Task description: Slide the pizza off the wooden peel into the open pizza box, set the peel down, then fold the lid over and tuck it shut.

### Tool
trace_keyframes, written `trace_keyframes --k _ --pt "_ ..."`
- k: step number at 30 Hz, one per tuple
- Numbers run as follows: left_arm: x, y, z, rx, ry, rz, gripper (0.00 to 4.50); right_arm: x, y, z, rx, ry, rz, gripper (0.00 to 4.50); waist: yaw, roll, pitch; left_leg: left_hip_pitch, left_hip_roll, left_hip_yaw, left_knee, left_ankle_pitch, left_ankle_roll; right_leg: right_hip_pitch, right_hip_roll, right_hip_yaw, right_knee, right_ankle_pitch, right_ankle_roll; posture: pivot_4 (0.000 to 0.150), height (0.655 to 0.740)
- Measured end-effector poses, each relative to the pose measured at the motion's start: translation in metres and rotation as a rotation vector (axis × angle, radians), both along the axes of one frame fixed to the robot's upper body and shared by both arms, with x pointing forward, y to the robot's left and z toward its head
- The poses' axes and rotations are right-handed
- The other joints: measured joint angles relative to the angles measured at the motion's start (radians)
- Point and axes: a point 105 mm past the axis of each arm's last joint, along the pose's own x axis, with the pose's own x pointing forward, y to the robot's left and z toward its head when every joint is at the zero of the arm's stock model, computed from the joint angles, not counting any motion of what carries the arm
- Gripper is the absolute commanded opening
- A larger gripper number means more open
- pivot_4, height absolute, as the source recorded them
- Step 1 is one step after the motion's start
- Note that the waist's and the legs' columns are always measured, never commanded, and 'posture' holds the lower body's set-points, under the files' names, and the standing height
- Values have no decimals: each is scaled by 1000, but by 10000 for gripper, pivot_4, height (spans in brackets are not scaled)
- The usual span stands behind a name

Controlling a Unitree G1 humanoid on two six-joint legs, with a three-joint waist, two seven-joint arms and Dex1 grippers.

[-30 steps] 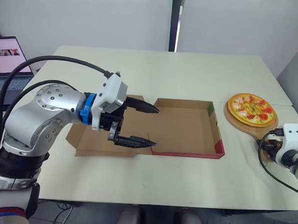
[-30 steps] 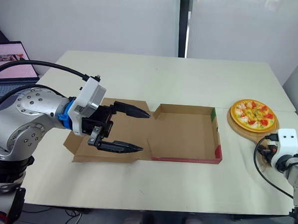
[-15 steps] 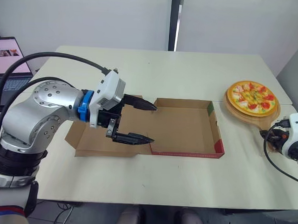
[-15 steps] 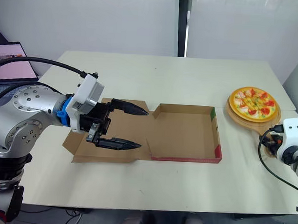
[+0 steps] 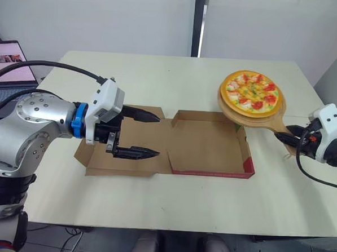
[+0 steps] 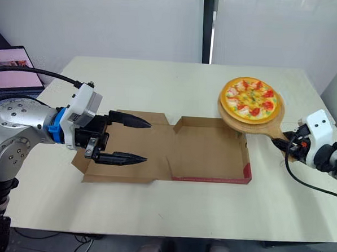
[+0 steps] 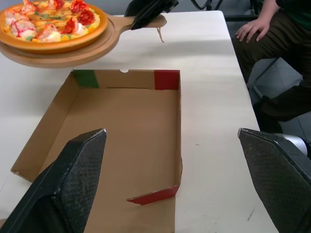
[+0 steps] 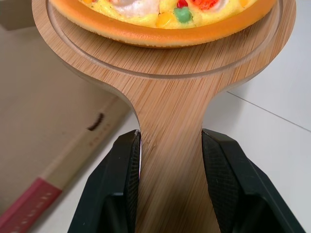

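The right gripper (image 5: 288, 134), at the right edge, clamped the handle of the wooden peel (image 5: 236, 114), with the pizza (image 5: 252, 92) riding above the upper-right corner of the open box (image 5: 207, 145). The left gripper (image 5: 156, 136) hovered with fingers spread over the lid (image 5: 129, 166), centre left. Sliding was the step in hand; next, the peel likely needed tilting boxward.

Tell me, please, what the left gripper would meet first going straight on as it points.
Probably the bare floor of the open pizza box, just ahead of the left gripper; depth is unclear.
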Motion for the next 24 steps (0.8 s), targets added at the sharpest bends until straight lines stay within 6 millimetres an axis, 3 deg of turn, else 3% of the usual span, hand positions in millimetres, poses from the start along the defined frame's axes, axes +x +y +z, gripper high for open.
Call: trace_keyframes --k 11,24 --pt "0 9 -6 4 19 51 45000 -1 18 0 -219 -62 206 16209 1 0 0 0 0 0 0 0 -1 0 0 0 0 0 0 1500 7281" --pt "-9 3 -13 5 44 26 45000 4 9 -11 -377 -81 255 16209 1 0 0 0 0 0 0 1 -3 0 0 0 0 0 0 1500 7281"
